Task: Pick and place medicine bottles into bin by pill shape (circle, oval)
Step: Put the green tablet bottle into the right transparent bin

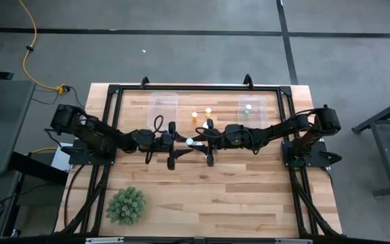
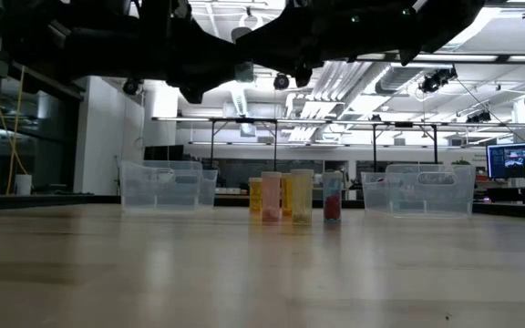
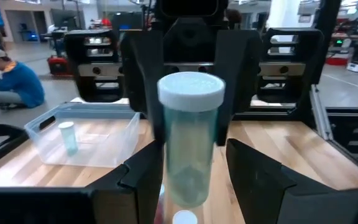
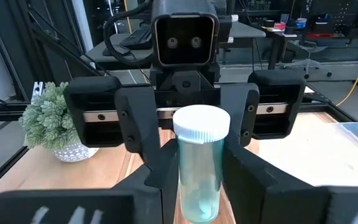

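Two clear bins stand at the far edge of the table [image 1: 202, 196]. The right bin [image 1: 252, 107] holds one pale greenish bottle [image 1: 248, 108] standing on its base; the left bin [image 1: 163, 105] looks bare from above. Between the bins, several small bottles [image 2: 301, 196] stand upright in a cluster, orange, yellow and reddish in the low view.

Above the table's middle, the two arms meet around a pale greenish bottle with a white cap [image 3: 190, 146]. Its long axis is vertical, cap up, with pale pills lying at its bottom. The right claw [image 4: 194, 180] clamps its sides. The left claw [image 3: 188, 171] brackets the same bottle, but whether its fingers press on it I cannot tell. A green spiky plant [image 1: 126, 205] sits on the near left of the table.
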`<state>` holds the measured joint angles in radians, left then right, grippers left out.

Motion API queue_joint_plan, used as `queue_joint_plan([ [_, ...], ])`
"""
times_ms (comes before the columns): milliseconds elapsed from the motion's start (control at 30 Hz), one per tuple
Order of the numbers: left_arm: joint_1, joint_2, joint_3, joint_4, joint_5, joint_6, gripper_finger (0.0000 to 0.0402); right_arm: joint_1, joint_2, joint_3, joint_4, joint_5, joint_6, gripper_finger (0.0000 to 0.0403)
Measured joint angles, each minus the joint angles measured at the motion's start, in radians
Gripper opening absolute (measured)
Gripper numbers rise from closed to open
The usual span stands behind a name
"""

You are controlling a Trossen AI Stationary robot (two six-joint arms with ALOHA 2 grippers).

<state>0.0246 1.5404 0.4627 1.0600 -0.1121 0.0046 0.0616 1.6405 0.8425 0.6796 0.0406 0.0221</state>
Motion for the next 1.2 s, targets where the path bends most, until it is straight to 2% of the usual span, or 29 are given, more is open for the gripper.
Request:
queue_joint_plan([
  [867,0.000,0.001,0.003,0.001,-0.005,-0.009,0.0162,0.001,0.000,0.001,0.038,-0.032,-0.004,0.0099],
  [1200,0.000,0.001,0.003,0.002,-0.006,-0.001,0.0103,0.001,0.000,0.001,0.038,-0.031,-0.004,0.0099],
])
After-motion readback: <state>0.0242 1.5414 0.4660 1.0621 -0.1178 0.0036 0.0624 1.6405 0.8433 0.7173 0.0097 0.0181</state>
